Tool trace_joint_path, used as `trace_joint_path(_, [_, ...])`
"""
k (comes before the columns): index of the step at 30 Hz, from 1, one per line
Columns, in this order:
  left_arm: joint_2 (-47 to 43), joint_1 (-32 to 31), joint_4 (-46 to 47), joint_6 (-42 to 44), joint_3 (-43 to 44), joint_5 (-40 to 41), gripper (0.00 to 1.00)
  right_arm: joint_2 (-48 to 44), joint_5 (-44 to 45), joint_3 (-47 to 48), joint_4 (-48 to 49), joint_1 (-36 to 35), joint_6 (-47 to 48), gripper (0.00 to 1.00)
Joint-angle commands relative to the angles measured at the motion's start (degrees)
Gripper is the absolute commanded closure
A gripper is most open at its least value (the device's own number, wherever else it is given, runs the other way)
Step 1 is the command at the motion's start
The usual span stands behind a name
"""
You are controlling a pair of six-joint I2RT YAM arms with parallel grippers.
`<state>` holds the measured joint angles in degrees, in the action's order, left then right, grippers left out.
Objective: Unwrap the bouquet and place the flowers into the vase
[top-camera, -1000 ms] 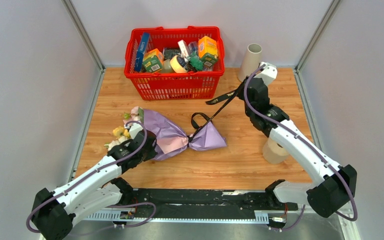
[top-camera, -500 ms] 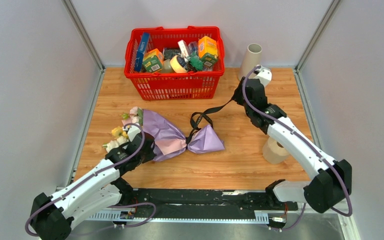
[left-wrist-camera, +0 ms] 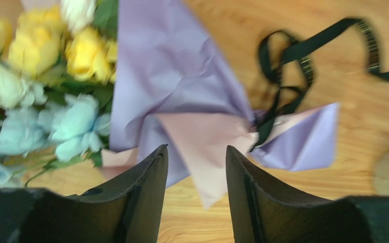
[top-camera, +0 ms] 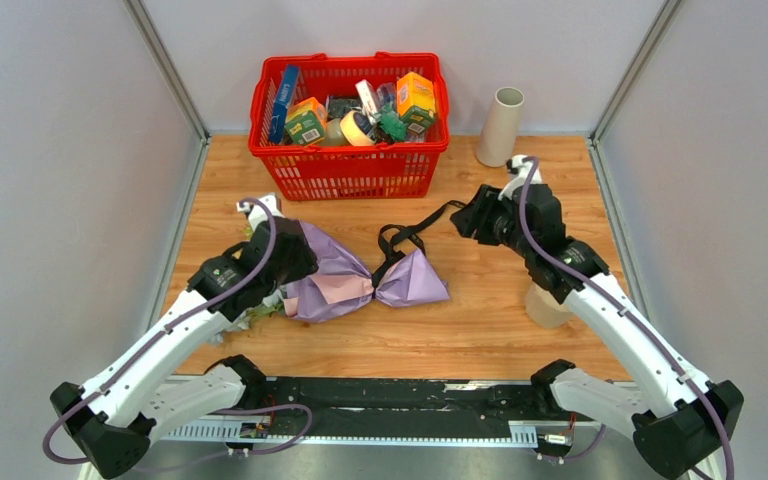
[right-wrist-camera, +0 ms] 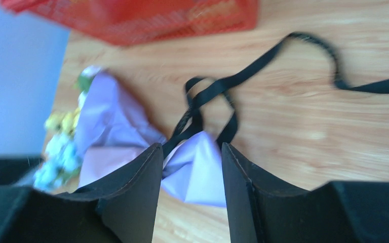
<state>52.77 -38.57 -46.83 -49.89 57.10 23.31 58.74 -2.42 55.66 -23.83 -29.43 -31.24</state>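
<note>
Top view: bouquet (top-camera: 338, 268) lies left of the surface's (top-camera: 480, 325) middle. The vase (top-camera: 501, 126) stands upright at the far right corner and appears in no other view. Wrist views: left claw (left-wrist-camera: 196, 188) and right claw (right-wrist-camera: 191, 193) both stand apart and empty, above the yellow and blue flowers (left-wrist-camera: 83, 50) and the loose ribbon (right-wrist-camera: 218, 91).

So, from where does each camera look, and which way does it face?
Top external: above and behind the arm bases, looking down on the table; shows left arm, right arm, bouquet, red basket, vase.
Left wrist: on the left arm, looking down past the open left gripper at the flowers.
Right wrist: on the right arm, looking past the open right gripper toward the bouquet.
Shared: all three show the bouquet and black ribbon.
</note>
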Motion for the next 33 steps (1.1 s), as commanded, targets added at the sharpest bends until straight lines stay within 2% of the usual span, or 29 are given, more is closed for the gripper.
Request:
trace_joint_path(1, [1.1,-0.11,6.8,6.55,-0.58,-9.81,0.51,1.37,-13.41,-5.11,9.14,-4.04,-5.74,0.51])
trace_joint_path(5, [2.77,-0.11,18.06,6.39,-9.18,-19.07,0.53,3.91,-3.32,-6.7,13.45,-12.83,-10.75,0.45])
trace_joint_path(7, [4.18,-0.11,20.88,5.86,-12.7,-19.53,0.53,6.2,1.34,-7.23,13.81,-16.26,-15.14,0.41])
trace_joint_path(13, [7.43,-0.11,26.17,3.75,-19.74,-21.02,0.58,10.07,7.77,-10.3,18.11,-19.0,-25.78,0.37])
trace_joint_path(18, [7.08,-0.11,29.42,1.99,-24.84,-20.06,0.58,14.46,6.11,-10.57,22.94,-19.08,-26.15,0.38])
trace_joint_path(22, [6.64,-0.11,29.6,1.64,-25.99,-18.83,0.58,21.31,0.34,-8.03,25.33,-19.87,-23.87,0.4])
trace_joint_path(33, [5.23,-0.11,30.48,0.93,-28.53,-17.51,0.59,29.93,5.05,-4.16,25.77,-22.78,-26.85,0.43])
